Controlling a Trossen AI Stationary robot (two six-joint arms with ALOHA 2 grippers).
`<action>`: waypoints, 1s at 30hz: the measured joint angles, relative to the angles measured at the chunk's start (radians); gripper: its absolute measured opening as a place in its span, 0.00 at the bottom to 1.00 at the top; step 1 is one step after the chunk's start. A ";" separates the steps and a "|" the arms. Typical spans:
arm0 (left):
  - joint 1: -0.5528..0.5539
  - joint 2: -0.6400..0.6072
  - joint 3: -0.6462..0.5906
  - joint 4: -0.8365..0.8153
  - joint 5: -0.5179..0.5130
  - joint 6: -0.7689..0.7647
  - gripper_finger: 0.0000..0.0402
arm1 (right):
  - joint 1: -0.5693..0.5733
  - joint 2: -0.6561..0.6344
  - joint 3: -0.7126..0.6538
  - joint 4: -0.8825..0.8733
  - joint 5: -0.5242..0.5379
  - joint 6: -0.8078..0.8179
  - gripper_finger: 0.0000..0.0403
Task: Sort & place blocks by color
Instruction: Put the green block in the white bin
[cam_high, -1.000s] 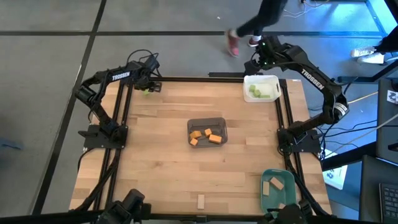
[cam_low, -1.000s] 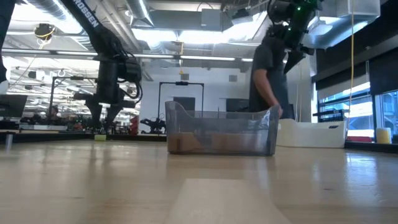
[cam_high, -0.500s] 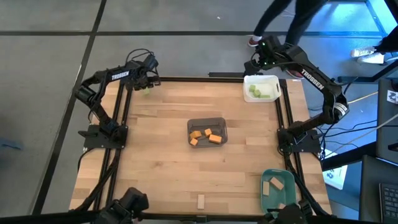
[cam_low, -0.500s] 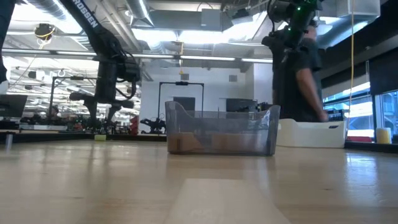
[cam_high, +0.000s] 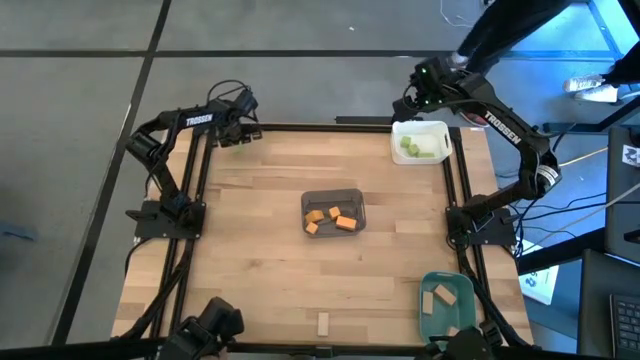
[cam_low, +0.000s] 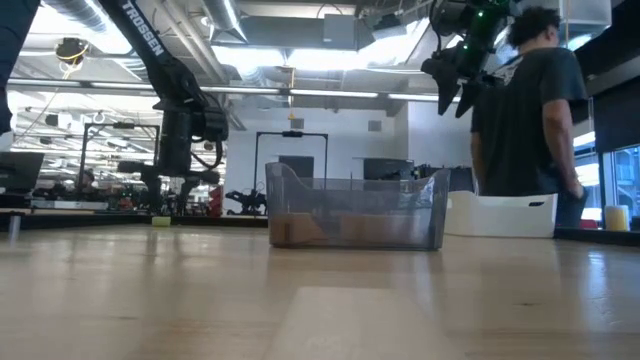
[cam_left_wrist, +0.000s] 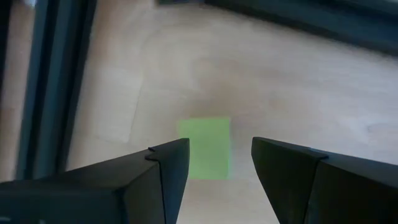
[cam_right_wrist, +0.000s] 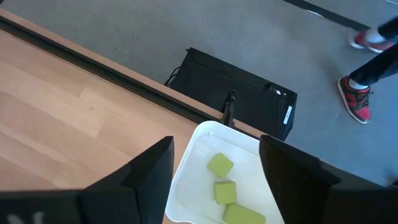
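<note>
**Hovering over a green block at eleven o'clock**

Marked TROSSEN, the left gripper (cam_left_wrist: 219, 163) hangs with fingers spread above a light green block (cam_left_wrist: 206, 148). At one o'clock, the right gripper (cam_right_wrist: 214, 163), also spread, hangs above the white tray (cam_high: 437, 127) holding green blocks (cam_right_wrist: 224, 191).

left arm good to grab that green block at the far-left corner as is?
Probably yes. The left gripper is open right over the green block, which lies alone on bare table between the fingers, with nothing blocking the way down.
</note>
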 joint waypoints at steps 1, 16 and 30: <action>0.000 0.001 0.000 0.013 -0.001 0.000 0.42 | 0.000 0.000 0.000 0.000 0.000 0.000 0.58; -0.011 0.001 0.000 -0.011 -0.033 0.011 0.42 | 0.000 0.000 0.000 0.000 -0.001 0.000 0.58; -0.018 0.001 0.000 -0.012 -0.062 -0.024 0.42 | 0.000 0.001 0.000 0.000 -0.001 -0.001 0.58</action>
